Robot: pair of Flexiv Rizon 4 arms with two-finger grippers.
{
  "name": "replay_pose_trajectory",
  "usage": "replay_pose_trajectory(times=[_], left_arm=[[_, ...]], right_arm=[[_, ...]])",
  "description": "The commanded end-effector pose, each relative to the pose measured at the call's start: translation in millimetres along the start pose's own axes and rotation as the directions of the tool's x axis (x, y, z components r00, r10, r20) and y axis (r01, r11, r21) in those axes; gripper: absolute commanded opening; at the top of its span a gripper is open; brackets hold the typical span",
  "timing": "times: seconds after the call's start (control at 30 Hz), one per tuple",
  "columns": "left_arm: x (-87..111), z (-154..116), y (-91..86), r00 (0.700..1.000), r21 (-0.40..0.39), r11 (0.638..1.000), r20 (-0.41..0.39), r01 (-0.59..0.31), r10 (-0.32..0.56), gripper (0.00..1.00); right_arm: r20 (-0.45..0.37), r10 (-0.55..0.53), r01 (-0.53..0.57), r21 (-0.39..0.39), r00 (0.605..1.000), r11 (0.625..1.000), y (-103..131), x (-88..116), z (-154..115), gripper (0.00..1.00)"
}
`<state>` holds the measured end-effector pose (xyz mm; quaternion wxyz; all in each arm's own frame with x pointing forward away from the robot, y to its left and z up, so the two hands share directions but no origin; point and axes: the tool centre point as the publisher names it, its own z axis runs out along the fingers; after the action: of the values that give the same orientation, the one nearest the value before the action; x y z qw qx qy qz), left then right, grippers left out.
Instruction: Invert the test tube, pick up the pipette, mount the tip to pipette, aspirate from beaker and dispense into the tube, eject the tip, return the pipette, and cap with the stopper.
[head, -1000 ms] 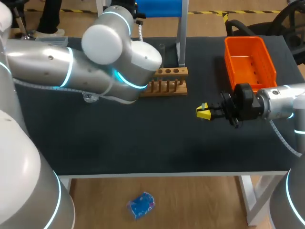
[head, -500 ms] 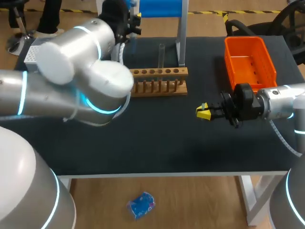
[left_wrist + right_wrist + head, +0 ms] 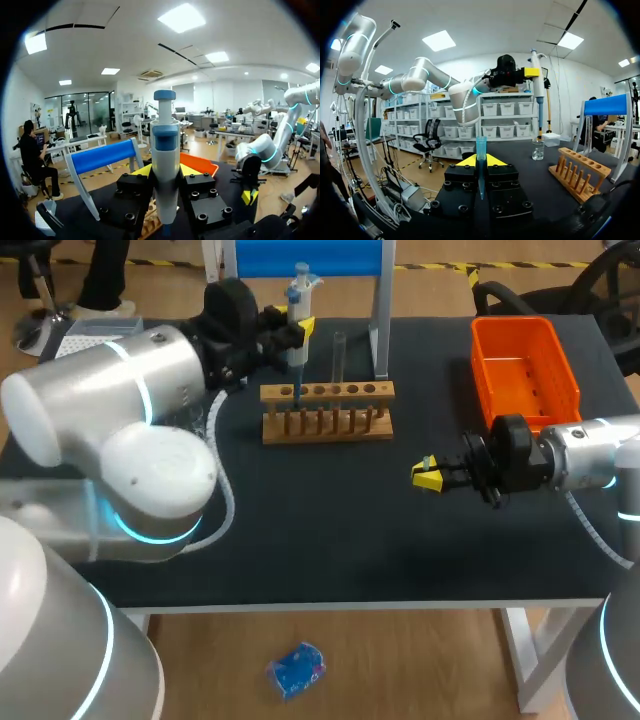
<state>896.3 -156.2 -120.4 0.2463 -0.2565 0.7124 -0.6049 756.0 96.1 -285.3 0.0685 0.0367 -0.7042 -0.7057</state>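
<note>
Pipette (image 3: 298, 302) stands upright in the left gripper (image 3: 290, 335), at the far side of the table (image 3: 330, 530) just in front of the blue stand (image 3: 310, 257). The two yellow-tipped fingers press on its white body from opposite sides, below the blue head. The plunger rises above them and the thin shaft hangs down below.

The left arm comes in from the left edge, its big elbow joint low over the near left of the table. The forearm runs away toward the far side, and the black wrist lies level, pointing the fingers to the right.

From above, the shaft's lower end lines up with the left end of the wooden rack (image 3: 327, 412). Whether it touches the rack cannot be told. In the right wrist view the pipette hangs well above the tabletop, with the beaker (image 3: 537, 149) beneath it in the line of sight.

The test tube (image 3: 339, 352) stands upright at the rack's far row, just right of the pipette and apart from both grippers.

Further right, the right gripper (image 3: 426, 476) hangs over the dark table, nearer than the rack. Its fingers are drawn narrow and pinch the blue pipette tip (image 3: 481, 150) between them. The tip's wide mouth sticks out past the fingertips.

The orange bin (image 3: 512, 328) sits behind that gripper on the far right. The right arm enters from the right edge and lies about level, pointing left.
</note>
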Motion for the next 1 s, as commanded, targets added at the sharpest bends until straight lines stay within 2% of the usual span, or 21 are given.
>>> replay_pose_trajectory(times=[0.03, 0.5, 0.53, 0.57, 0.63, 0.73, 0.8, 1.0], left_arm=[[-3.1, -26.4, 6.0, 0.675, 0.11, 0.994, -0.731, -0.029, 0.1, 0.0], [-3.1, -26.4, 6.0, 0.675, 0.11, 0.994, -0.731, -0.029, 0.1, 0.0], [-0.9, -24.0, 6.7, 0.675, 0.086, 0.995, -0.732, -0.041, 0.091, 0.0], [2.2, -21.3, 7.2, 0.681, 0.089, 0.995, -0.726, -0.043, 0.095, 0.0], [11.2, -16.8, 7.1, 0.674, 0.099, 0.995, -0.733, -0.033, 0.095, 0.0], [25.8, -11.6, 9.0, 0.675, 0.073, 0.997, -0.734, -0.028, 0.073, 0.0], [32.6, -10.7, 9.2, 0.697, 0.044, 0.998, -0.715, -0.043, 0.061, 0.0], [56.3, -10.3, 6.7, 0.728, 0.028, 0.999, -0.685, -0.032, 0.042, 0.0]], right_arm=[[-0.001, 0.0, 0.0, 0.001, 1.0, 1.0, 0.1, 0.1, -0.2, 0.0], [-0.001, 0.0, 0.0, 0.001, 1.0, 1.0, 0.1, 0.1, -0.2, 0.0], [-0.001, 0.0, 0.0, 0.001, 1.0, 1.0, 0.1, 0.1, -0.2, 0.0], [-0.001, 0.0, 0.0, 0.001, 1.0, 1.0, 0.1, 0.1, -0.2, 0.0], [-0.001, 0.0, 0.0, 0.001, 1.0, 1.0, 0.1, 0.1, -0.2, 0.0], [-0.001, 0.0, 0.0, 0.001, 1.0, 1.0, 0.1, 0.1, -0.2, 0.0], [-0.001, 0.0, 0.0, 0.001, 1.0, 1.0, 0.1, 0.1, -0.2, 0.0], [-0.001, 0.0, 0.0, 0.001, 1.0, 1.0, 0.1, 0.1, -0.2, 0.0]])
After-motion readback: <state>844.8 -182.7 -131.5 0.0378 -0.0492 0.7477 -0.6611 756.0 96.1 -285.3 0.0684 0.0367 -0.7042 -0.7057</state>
